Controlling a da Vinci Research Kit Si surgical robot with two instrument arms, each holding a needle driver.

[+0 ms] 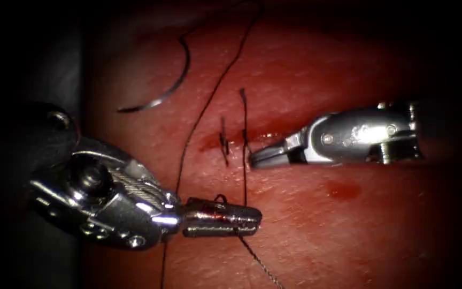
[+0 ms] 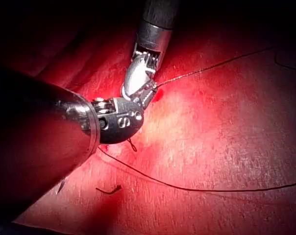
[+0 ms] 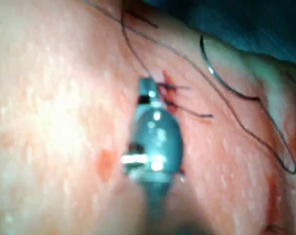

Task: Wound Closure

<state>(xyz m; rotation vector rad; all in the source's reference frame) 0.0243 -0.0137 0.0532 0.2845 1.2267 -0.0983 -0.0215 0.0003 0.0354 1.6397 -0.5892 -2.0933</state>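
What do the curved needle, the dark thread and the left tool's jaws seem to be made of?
Thin curved needle: apparently polished metal; it glints faintly.
Fine dark thread: probably suture filament, matte, bending in loose curves.
Left tool's ridged silvery jaws: evidently steel, with bright highlights and red smears, gripping thread.

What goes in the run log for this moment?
left end effector: shut on thread | right end effector: shut, holds nothing, at cut | needle: free on tissue, left of cut

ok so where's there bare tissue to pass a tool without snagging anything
Bare tissue lies below the right tool, past the red fluid spot, and above that tool at upper right. It is crowded around the cut with its thread ends, where the left tool is shut on the thread. The needle lies free at upper left.
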